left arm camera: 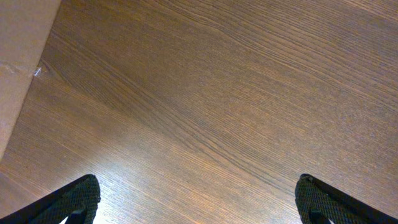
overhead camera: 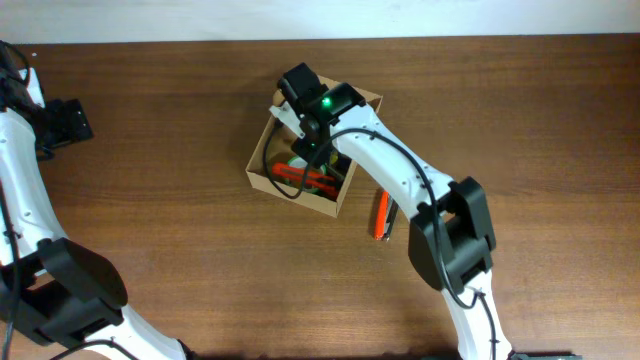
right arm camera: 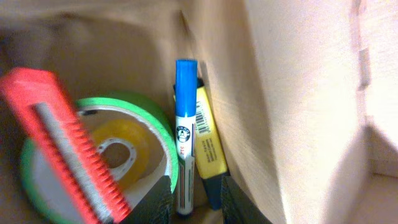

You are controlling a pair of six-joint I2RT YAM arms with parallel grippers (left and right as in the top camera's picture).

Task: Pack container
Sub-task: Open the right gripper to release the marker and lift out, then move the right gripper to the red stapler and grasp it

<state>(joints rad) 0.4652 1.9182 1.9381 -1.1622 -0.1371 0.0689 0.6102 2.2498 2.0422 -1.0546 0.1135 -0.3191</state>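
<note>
The left gripper (left arm camera: 199, 200) hangs over bare brown wooden table (left arm camera: 236, 93) at the far left. Its fingers are spread as wide as they go, with nothing between them. The small tan-brown cardboard container (overhead camera: 256, 168) sits well to its right, near the middle of the table and turned at a slant, so this arm is the farther of the two.

The right gripper (right arm camera: 196, 202) is down inside the container, close against the right-hand wall. In its wrist view, left to right, lie a red-orange ridged box cutter (right arm camera: 62, 143), a green-rimmed roll of tape (right arm camera: 158, 134), a blue marker with a white barrel (right arm camera: 185, 137) and a yellow highlighter (right arm camera: 210, 143). Marker and highlighter lie side by side along the wall, their long axes running straight away from the fingers. The fingers stand only a little apart, with the near ends of both pens in the gap. Whether they pinch either pen I cannot tell.

Further right, outside the box and just beside its lower right corner, a slim orange stick-shaped item (overhead camera: 381, 215) lies on the table, partly under the right forearm. It may be a pen or a cutter. Its long axis runs roughly toward and away from the robot. If it is still to be packed, the right arm is far nearer, but it would probably have to rise clear of the box wall first.
</note>
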